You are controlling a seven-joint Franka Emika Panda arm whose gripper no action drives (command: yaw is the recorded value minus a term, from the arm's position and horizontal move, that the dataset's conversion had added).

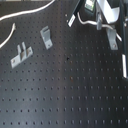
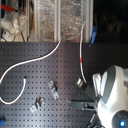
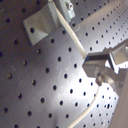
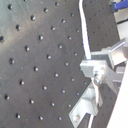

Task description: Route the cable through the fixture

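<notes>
Gripper [image 4: 98, 75] fingers closed on cable [image 4: 86, 37] nr fixture [image 2: 80, 83]; held slack above board [image 1: 70, 85], prob. to line cable up w/ forked slot.

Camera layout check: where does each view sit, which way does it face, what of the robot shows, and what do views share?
First exterior view: above the black board, angled down; gripper at the first exterior view's top right.
Second exterior view: high, facing board and shelves; white arm at the second exterior view's lower right.
First wrist view: on the gripper, close over board; fingers, cable, fixture.
Second wrist view: same mount, other angle; fingers and cable.
Shared: cable in all four.
</notes>
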